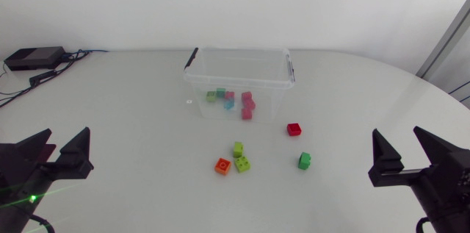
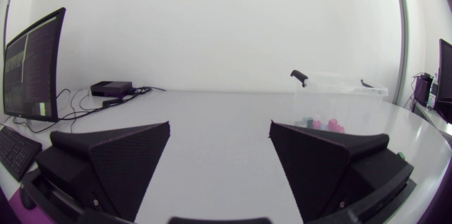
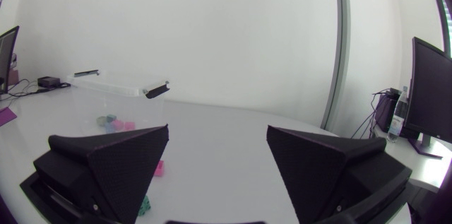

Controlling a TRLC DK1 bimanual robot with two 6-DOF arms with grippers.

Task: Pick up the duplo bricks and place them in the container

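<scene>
A clear plastic container (image 1: 239, 79) stands at the back middle of the table, with several green, blue and pink bricks (image 1: 242, 104) inside. In front of it lie loose duplo bricks: red (image 1: 294, 128), lime (image 1: 238, 148), yellow-green (image 1: 241, 163), orange (image 1: 222, 165) and green (image 1: 305, 160). My left gripper (image 1: 67, 139) rests open at the left edge, my right gripper (image 1: 397, 136) open at the right edge, both far from the bricks. The left gripper (image 2: 220, 126) has the container (image 2: 339, 93) ahead to one side. Ahead of the right gripper (image 3: 217, 131) is the container (image 3: 116, 90); a reddish brick (image 3: 159, 168) and a green brick (image 3: 145, 205) show beside one finger.
A black box (image 1: 33, 58) with cables sits at the back left corner and also shows as the black box (image 2: 111, 87) in the left wrist view. White tabletop (image 1: 132, 130) stretches between each gripper and the bricks.
</scene>
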